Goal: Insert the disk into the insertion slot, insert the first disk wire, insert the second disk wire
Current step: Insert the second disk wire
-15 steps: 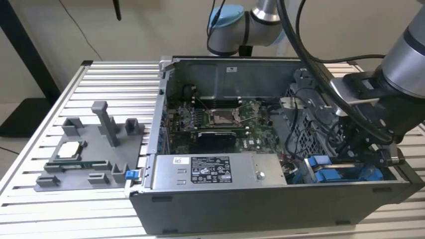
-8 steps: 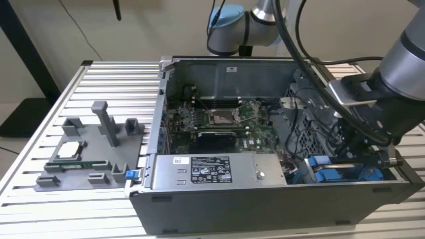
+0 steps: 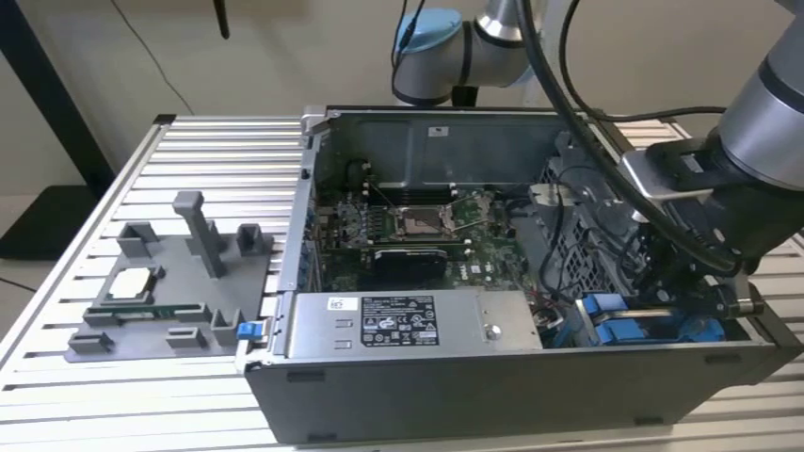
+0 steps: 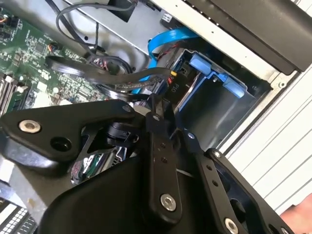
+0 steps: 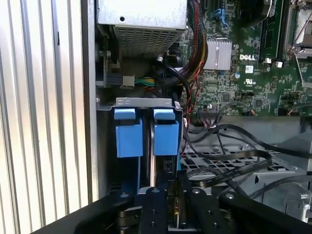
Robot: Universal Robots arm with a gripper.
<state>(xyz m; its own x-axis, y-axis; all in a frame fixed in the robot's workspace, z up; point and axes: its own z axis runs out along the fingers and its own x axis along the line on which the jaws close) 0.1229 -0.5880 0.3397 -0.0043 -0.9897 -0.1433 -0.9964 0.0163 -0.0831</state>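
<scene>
The insertion slot (image 5: 144,102) is a grey sheet-metal bay at the case's corner, and two bright blue frames (image 5: 165,136) sit side by side in it. The disk's silver edge shows between them. In the exterior view the blue frames (image 3: 622,325) lie low at the case's right end, under my arm (image 3: 754,160). My gripper (image 5: 174,192) hangs right over the bay. In the second wrist view the gripper (image 4: 152,109) is near where a blue flat wire (image 4: 170,39) and a black flat wire (image 4: 97,70) end, beside the slot (image 4: 219,107).
The grey power supply box (image 3: 402,325) stands next to the bay, with bundled cables between them. The green motherboard (image 3: 415,226) fills the case floor. Loose black cables (image 5: 234,163) cross a perforated panel. A grey fixture (image 3: 164,282) sits on the slatted table (image 3: 75,395).
</scene>
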